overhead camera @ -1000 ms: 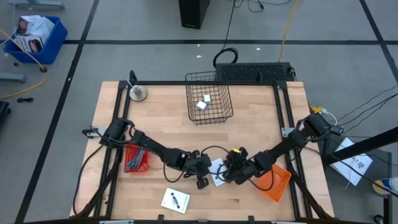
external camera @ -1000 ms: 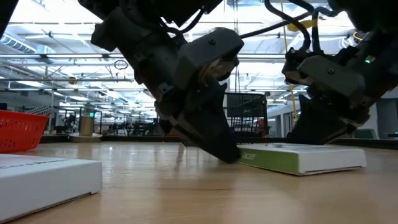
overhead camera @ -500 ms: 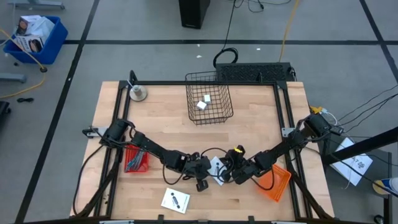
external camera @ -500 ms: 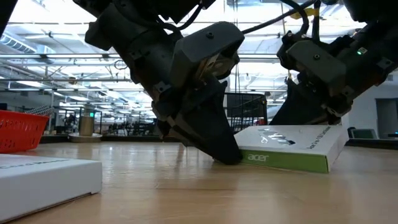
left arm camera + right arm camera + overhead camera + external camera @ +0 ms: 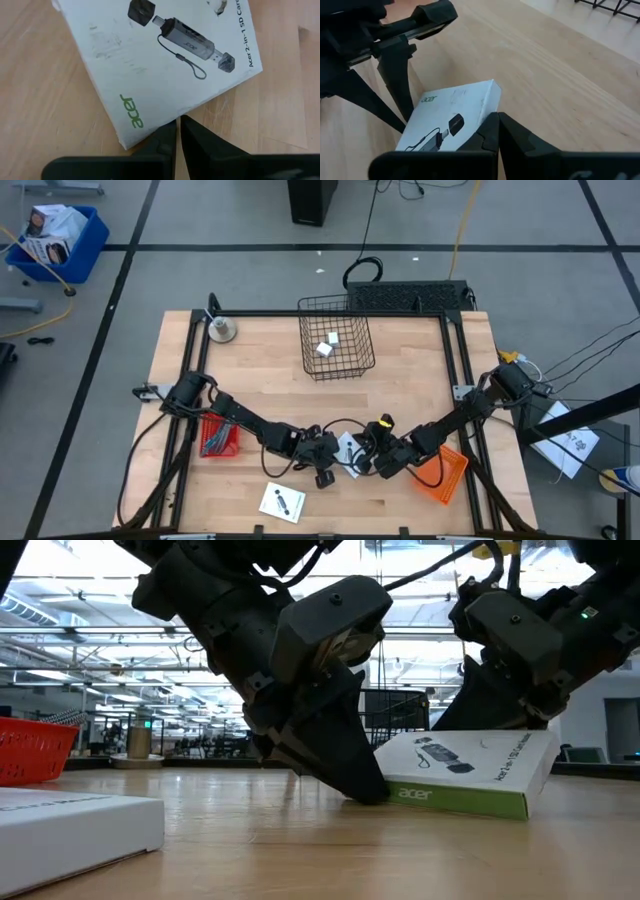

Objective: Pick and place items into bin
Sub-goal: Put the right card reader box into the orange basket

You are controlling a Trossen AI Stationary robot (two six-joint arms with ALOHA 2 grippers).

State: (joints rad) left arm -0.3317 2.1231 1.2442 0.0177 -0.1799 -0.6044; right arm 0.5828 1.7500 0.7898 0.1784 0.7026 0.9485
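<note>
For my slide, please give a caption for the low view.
Both grippers, left and right, tilt a white Acer box up on the wooden table.

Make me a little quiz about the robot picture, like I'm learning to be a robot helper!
1. True or false: the flat white cardboard box with a green edge lies flat on the wooden table.
2. What is in the black wire basket? A) small white blocks B) a blue ball C) nothing
3. Which touches the box: left pincer, right pincer, or both?
Key: 1 false, one edge is raised; 2 A; 3 both.
</note>
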